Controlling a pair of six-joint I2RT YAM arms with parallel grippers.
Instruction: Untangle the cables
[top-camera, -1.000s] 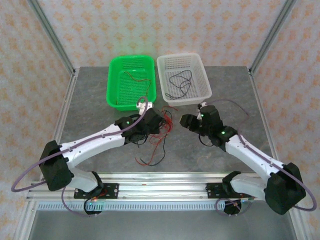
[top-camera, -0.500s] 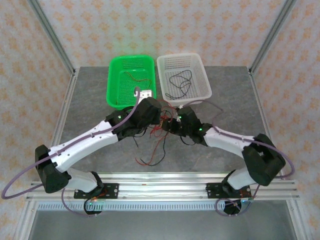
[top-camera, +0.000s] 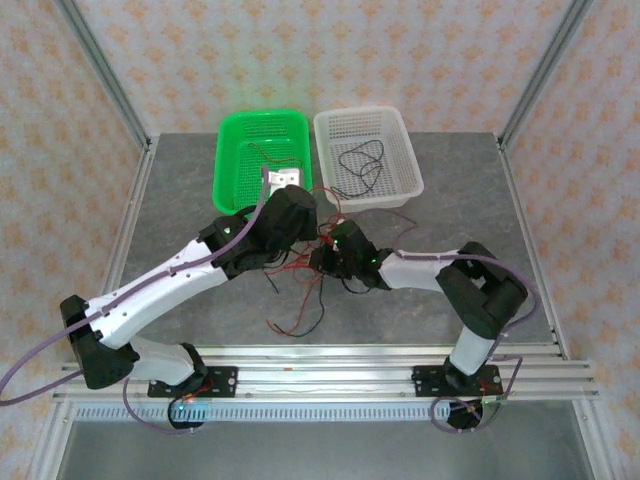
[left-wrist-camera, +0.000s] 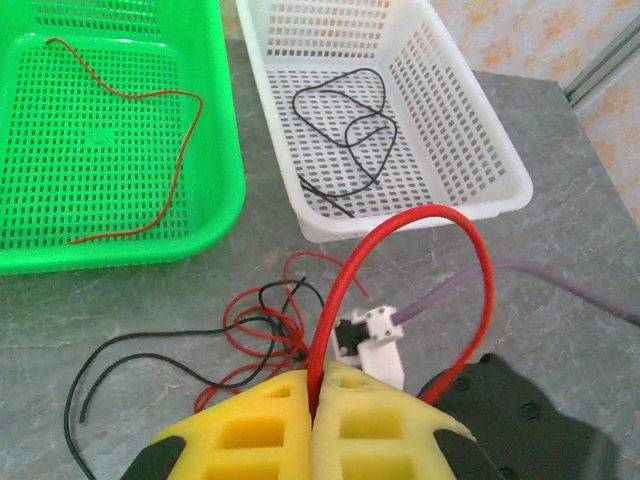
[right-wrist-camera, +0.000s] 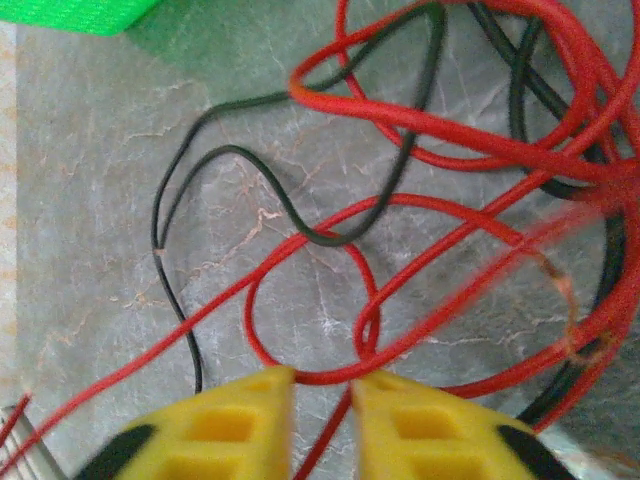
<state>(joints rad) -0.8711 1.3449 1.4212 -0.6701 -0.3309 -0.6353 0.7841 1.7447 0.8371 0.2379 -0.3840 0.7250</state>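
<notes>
Green basket (top-camera: 222, 170) sits at the far left of the table (top-camera: 450, 200) with one red cable (left-wrist-camera: 178, 180) lying loose inside it. Left gripper (left-wrist-camera: 312, 385) hovers just in front of that basket, jaws fully closed and pinching a thick red loop (left-wrist-camera: 440, 212) that arches up over the white connector on the other arm. Below and between the arms lie the tangled cables (top-camera: 308, 272), red and black strands crossing on the table, loose ends trailing toward the near edge. Right gripper (right-wrist-camera: 322, 388) is low over the tangle, yellow fingers (right-wrist-camera: 235, 415) nearly together with a narrow gap; a red strand runs into that gap, can't tell if it's actually pinched. White basket (top-camera: 412, 160) is at the far right beside the green one and holds a curled black cable (left-wrist-camera: 372, 170).
</notes>
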